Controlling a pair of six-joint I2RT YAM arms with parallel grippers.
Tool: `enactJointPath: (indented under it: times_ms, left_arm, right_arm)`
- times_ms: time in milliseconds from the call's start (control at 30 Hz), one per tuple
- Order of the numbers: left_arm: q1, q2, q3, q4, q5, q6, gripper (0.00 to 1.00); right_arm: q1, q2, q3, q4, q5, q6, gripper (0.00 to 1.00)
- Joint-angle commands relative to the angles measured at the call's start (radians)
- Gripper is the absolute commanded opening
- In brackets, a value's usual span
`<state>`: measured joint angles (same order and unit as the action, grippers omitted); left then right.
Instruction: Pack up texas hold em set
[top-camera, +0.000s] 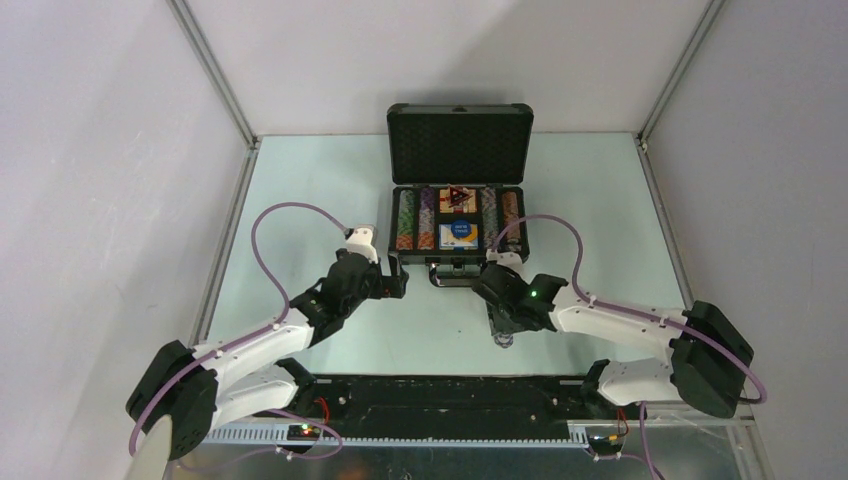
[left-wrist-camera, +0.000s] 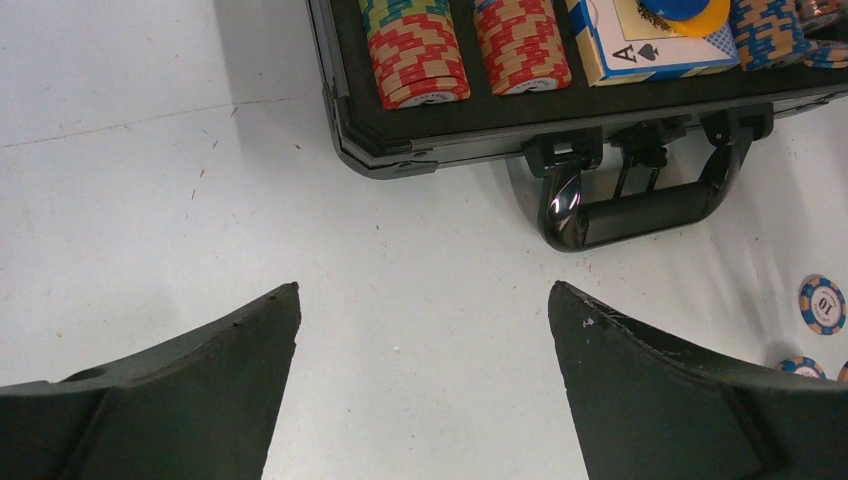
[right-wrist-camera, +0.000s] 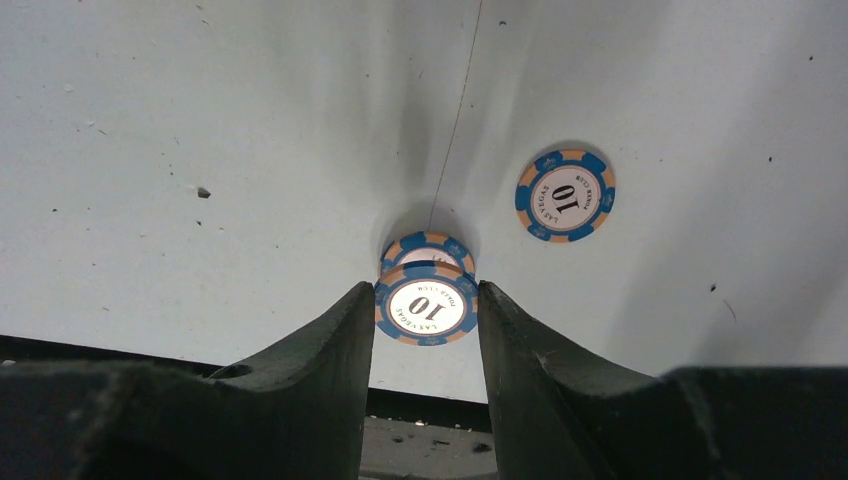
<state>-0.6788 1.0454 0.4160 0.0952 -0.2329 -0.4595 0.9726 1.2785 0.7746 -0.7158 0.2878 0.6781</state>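
Note:
The dark grey briefcase (top-camera: 415, 215) of the texas hold em set lies open at the table's back middle, lid (top-camera: 460, 140) upright. Rows of striped poker chips (left-wrist-camera: 415, 55) stand in its tray beside a blue-and-white card box (left-wrist-camera: 640, 45) with orange and blue buttons (left-wrist-camera: 680, 10) on it. My left gripper (left-wrist-camera: 424, 295) hangs open over bare table, short of the case's front left corner. My right gripper (right-wrist-camera: 427, 300) is shut on a blue-and-orange "10" chip (right-wrist-camera: 425, 305), just above a second chip (right-wrist-camera: 428, 250). A third chip (right-wrist-camera: 565, 195) lies flat to the right.
The case's black handle (left-wrist-camera: 640, 210) sticks out toward the arms. Loose blue chips (left-wrist-camera: 822, 303) lie on the table right of the handle. Grey walls enclose the table on three sides, and a black rail (top-camera: 450, 395) runs along the near edge.

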Motion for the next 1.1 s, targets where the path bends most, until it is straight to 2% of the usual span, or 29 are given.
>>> enactJointPath:
  times_ms: [0,867,1067]
  left_arm:
    - [-0.007,-0.001,0.047,0.029,-0.009,0.026,0.98]
    - [-0.008,-0.002,0.046,0.029,-0.01,0.026,0.98]
    - [-0.008,-0.001,0.046,0.029,-0.011,0.026,0.98]
  right_arm:
    - [0.015,-0.02,-0.009,-0.001,0.016,0.043,0.46]
    - [0.024,0.034,-0.041,0.058,-0.007,0.055,0.47]
    - [-0.006,0.006,-0.043,0.031,0.03,0.064,0.55]
